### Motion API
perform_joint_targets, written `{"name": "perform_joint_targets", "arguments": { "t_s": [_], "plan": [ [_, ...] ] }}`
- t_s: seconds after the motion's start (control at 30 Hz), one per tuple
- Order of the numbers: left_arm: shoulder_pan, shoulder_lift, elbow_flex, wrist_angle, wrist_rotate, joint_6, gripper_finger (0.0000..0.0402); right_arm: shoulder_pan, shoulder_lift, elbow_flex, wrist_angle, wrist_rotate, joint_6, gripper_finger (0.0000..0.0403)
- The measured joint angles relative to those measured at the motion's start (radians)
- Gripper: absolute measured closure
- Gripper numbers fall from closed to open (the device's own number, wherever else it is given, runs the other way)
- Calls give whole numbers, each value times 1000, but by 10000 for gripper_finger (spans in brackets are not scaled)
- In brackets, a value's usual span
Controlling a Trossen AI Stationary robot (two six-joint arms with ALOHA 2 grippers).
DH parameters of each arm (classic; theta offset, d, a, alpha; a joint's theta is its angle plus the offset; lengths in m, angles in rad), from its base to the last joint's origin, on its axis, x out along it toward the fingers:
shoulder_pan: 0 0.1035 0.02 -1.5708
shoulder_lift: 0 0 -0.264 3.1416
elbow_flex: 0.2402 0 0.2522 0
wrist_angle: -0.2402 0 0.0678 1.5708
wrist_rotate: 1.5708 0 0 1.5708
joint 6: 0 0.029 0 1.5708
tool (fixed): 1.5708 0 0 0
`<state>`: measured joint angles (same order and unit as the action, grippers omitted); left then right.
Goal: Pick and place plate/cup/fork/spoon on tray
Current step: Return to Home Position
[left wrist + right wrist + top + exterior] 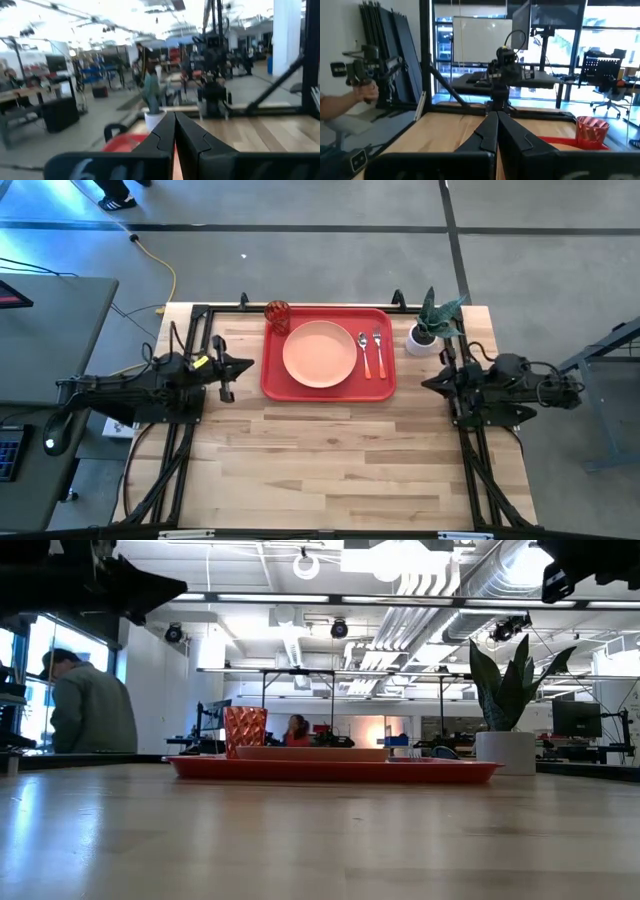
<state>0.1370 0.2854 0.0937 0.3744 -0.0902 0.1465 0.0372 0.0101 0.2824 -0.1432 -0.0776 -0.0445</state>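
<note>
The red tray (275, 380) lies at the table's far middle. On it rest the peach-pink plate (319, 354), the spoon (364, 352) and the fork (378, 351) side by side right of the plate, and the red-orange cup (277, 315) upright at the tray's far left corner. The cup also shows in the low view (245, 733) and the right wrist view (592, 131). My left gripper (250, 364) hovers left of the tray, shut and empty (174, 131). My right gripper (428, 383) hovers right of the tray, shut and empty (497, 131).
A white pot with a green plant (428, 330) stands at the tray's right far side, close to my right gripper. Black frame rails run along the table's left, right and far edges. The near half of the wooden table (330, 470) is bare. People show in the room beyond.
</note>
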Motion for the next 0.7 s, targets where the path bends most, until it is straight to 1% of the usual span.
{"name": "perform_joint_targets", "arguments": {
  "t_s": [0.13,0.2,0.33,0.4,0.5,0.6,0.7],
  "plan": [
    [-4,-43,0,-85,2,-5,401,0,-5,4,-87,41,-5,403],
    [-6,-63,0,-91,2,-11,401,0,-8,11,-84,84,-4,403],
    [-17,-102,0,-96,24,-12,401,0,-8,15,-83,86,30,403],
    [-27,-122,0,-113,42,-13,401,0,-8,-5,-31,86,70,403],
    [-45,-136,0,-158,45,-15,401,0,-4,-82,66,84,119,403],
    [-58,-136,0,-160,46,-10,401,0,-7,-158,168,75,142,403],
    [-67,-135,0,-162,46,-6,401,0,-6,-207,224,47,145,403]
  ]
}}
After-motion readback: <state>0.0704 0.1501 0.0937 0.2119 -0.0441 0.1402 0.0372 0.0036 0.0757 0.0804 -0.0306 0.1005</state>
